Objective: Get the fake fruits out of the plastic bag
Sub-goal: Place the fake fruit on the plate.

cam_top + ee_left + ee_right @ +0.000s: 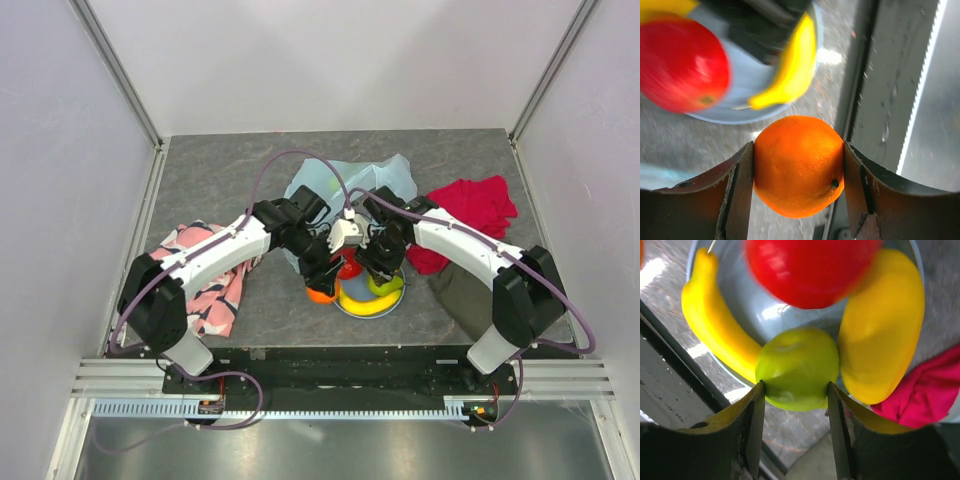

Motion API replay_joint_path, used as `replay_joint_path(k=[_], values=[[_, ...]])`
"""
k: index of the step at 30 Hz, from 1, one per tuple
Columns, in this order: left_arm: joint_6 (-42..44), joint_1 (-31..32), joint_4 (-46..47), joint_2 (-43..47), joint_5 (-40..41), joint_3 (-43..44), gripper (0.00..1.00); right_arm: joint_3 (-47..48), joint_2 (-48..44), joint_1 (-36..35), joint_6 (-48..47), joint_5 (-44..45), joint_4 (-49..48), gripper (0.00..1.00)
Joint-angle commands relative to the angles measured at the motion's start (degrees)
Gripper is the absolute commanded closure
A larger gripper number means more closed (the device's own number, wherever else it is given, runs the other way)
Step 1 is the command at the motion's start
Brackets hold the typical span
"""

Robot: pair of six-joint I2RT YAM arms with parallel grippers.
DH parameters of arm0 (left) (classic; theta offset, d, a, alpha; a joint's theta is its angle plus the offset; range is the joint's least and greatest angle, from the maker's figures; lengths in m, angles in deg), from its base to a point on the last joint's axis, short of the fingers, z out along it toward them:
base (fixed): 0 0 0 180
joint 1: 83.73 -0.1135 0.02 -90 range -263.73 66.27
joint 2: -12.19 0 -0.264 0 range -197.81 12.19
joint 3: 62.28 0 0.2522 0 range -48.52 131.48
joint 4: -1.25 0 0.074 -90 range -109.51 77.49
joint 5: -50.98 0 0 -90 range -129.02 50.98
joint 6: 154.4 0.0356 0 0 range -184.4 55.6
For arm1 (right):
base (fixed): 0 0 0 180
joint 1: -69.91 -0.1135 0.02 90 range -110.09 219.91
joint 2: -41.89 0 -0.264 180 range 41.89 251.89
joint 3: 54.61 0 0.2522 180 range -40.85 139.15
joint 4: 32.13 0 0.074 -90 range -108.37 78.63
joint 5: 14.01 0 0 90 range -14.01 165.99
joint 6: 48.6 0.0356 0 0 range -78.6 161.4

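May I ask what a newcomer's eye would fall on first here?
At the light-blue plate near the front of the table, the left gripper is closed on an orange and the right gripper on a green apple. A red apple and a banana lie on the plate.

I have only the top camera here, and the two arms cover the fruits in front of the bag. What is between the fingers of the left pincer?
Observer: The left wrist camera shows the orange between the fingers of the left pincer, touching both.
Operator: Is it over the plate?
Observer: No, it is just outside the rim, over the grey table.
Operator: And the right pincer?
Observer: Its fingers touch the green apple on both sides, at the plate's edge beside the banana.
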Motion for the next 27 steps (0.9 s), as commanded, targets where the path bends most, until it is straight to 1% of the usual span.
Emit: replay_joint_path(k=[1,2,4,9,13,18,21,23,27], values=[[-14.0,1.0,21.6,-4.6,2.0,1.9,0.98,1.4,1.0,-1.9,-2.9,0.7,4.8,0.75],[-15.3,1.3,23.0,-5.1,2.5,2.5,0.98,3.3,1.3,-1.8,-2.5,0.5,5.6,0.76],[-18.6,2.3,26.0,-7.0,3.5,3.8,0.98,3.5,0.6,-1.8,-3.4,0.0,6.2,0.75],[-22.2,4.9,28.8,-10.4,5.0,6.3,0.98,4.3,2.4,-1.4,-4.1,-0.6,6.4,0.75],[-22.7,7.2,29.8,-10.9,6.0,8.0,0.98,7.4,4.0,-1.4,-3.0,-1.4,7.7,0.75],[-23.9,8.9,35.9,-8.1,6.1,2.3,0.98,7.8,4.9,-1.3,-3.1,1.5,7.2,0.76],[-23.8,10.4,36.4,-8.2,7.0,3.5,0.98,7.5,4.1,-1.0,-3.4,2.5,7.3,0.75],[-21.8,11.6,38.0,-8.7,8.2,4.0,0.98,7.1,4.4,-1.0,-3.4,2.9,7.1,0.75],[-21.8,13.8,39.4,-11.7,11.2,6.6,0.98,8.8,5.8,-1.0,-2.7,1.9,7.0,0.75]])
